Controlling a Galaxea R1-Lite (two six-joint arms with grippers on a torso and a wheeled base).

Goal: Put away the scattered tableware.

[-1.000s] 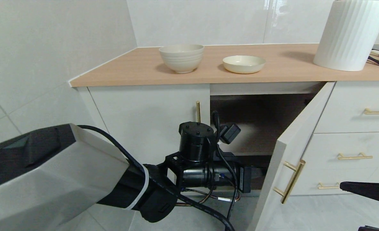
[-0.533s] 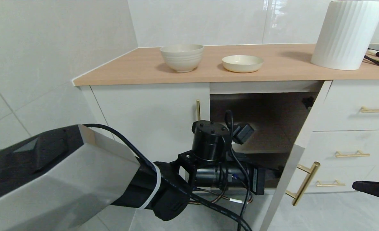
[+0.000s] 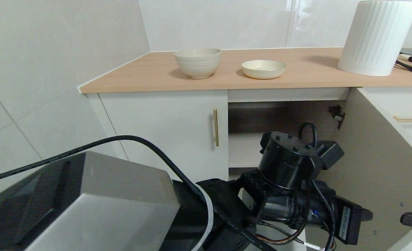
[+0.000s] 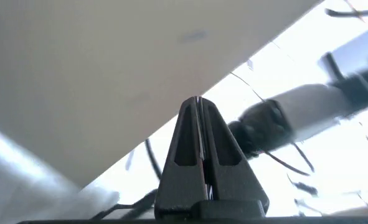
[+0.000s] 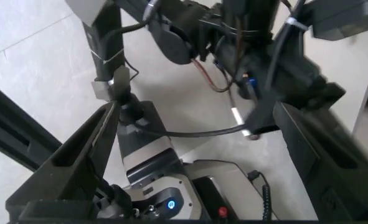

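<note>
So far only the cabinet door [image 3: 376,167] stands open: bowl [image 3: 197,62] and shallow dish [image 3: 263,68] sit unstowed toward the left end of the counter [image 3: 150,75], left gripper [image 4: 198,104] fingers clenched empty, right gripper [image 5: 196,111] fingers spread.

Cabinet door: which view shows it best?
Head view: the open cabinet door shows its broad inner face and top edge. Left wrist view gives a close patch of that face past the shut left end effector. Right wrist view faces the floor.
</note>
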